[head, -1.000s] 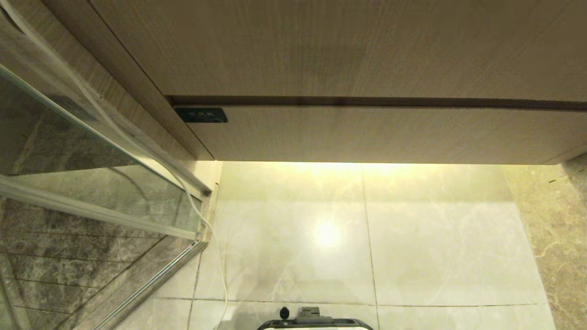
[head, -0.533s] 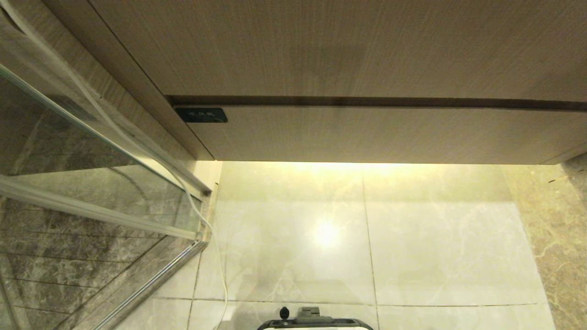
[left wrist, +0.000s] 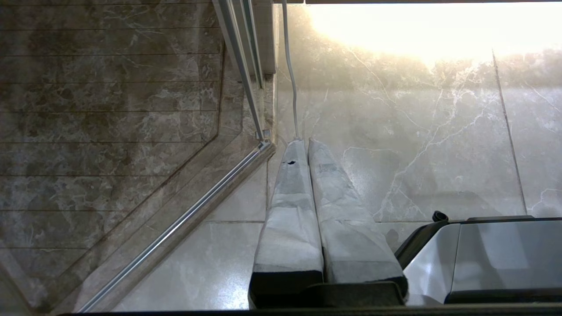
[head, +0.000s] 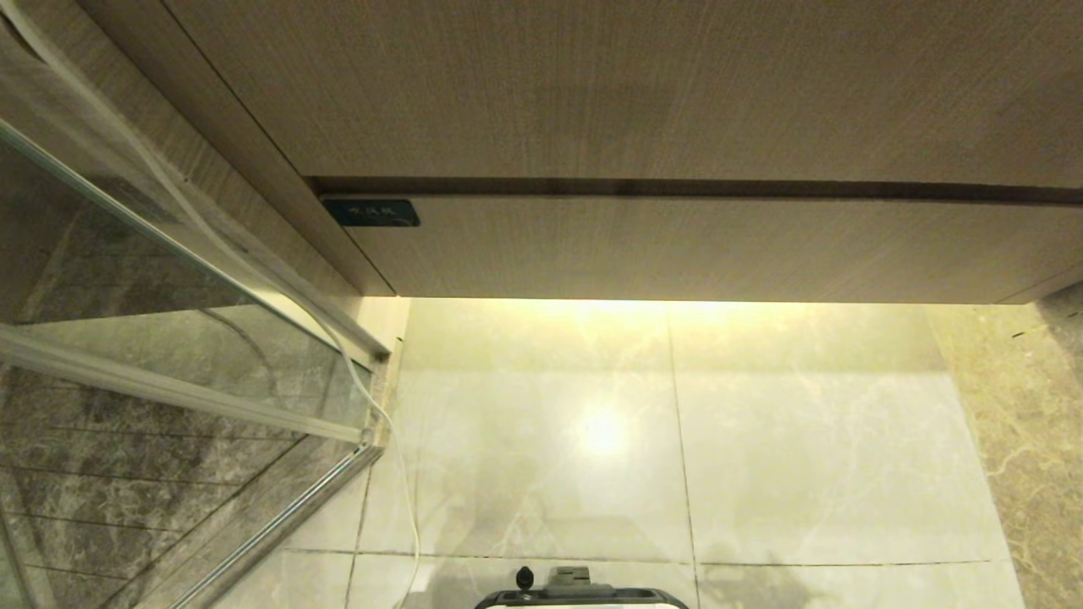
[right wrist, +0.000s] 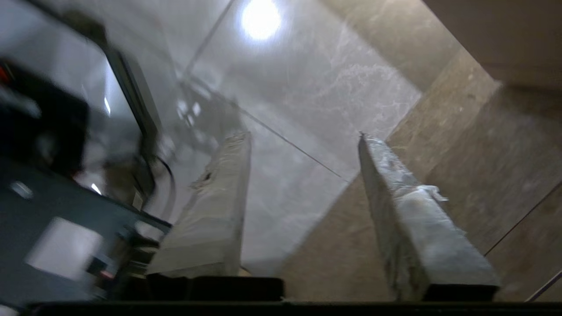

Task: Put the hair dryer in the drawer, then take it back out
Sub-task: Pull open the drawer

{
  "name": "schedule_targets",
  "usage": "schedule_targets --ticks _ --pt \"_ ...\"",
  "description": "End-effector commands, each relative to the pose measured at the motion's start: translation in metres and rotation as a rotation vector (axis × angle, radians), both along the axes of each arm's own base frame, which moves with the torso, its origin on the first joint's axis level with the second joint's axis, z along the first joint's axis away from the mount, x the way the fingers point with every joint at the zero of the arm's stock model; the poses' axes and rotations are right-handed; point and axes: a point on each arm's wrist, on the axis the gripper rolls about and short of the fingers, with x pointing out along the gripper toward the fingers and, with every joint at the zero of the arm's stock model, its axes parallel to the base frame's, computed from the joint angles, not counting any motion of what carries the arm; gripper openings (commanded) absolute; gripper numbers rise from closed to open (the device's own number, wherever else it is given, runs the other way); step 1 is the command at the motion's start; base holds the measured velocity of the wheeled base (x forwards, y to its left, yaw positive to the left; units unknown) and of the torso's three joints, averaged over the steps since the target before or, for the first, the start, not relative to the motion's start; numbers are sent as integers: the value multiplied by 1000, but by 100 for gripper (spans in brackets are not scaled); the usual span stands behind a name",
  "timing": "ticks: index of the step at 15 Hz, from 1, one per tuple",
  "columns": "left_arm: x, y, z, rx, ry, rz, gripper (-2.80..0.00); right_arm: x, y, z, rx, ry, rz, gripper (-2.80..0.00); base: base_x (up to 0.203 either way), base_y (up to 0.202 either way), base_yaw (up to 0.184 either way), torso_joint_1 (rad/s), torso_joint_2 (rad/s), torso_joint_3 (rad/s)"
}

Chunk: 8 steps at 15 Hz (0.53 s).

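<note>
The hair dryer is out of view in every frame. The drawer point(head: 694, 247) is a pale beige wood-grain front, shut, with a small dark label point(head: 371, 212) at its left end and another shut front above it. Neither gripper shows in the head view. My left gripper point(left wrist: 303, 142) hangs over the floor tiles near the shower rail, its padded fingers point(left wrist: 290, 206) pressed together with nothing between them. Over the floor by the brown wall, my right gripper point(right wrist: 304, 136) is open, its two fingers point(right wrist: 219, 206) far apart and empty.
A glass shower door point(head: 169, 338) with a metal rail point(left wrist: 184, 219) stands at the left. A pale cord point(head: 372, 406) runs down beside it to the floor. My base point(head: 584, 596) is at the bottom edge. A brown marble wall point(head: 1032, 440) closes the right side.
A faint shadow has appeared on the floor tile at the bottom right of the head view. The cabinet, cord and glass door look the same.
</note>
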Motion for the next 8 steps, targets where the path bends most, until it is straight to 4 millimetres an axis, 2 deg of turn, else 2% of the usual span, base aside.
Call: schedule_targets --ticks 1,4,6,8 --pt "0 0 0 0 0 0 -280 62 7 -18 -229 106 156 0 0 0 0 0 0 0" --pt "0 0 0 0 0 -1 -280 117 13 -10 -489 -180 265 0 0 0 0 0 0 0" --pt "0 0 0 0 1 0 -280 147 15 -22 -643 -338 308 0 0 0 0 0 0 0" --pt "0 0 0 0 0 0 -280 175 21 -38 -642 -490 413 0 0 0 0 0 0 0"
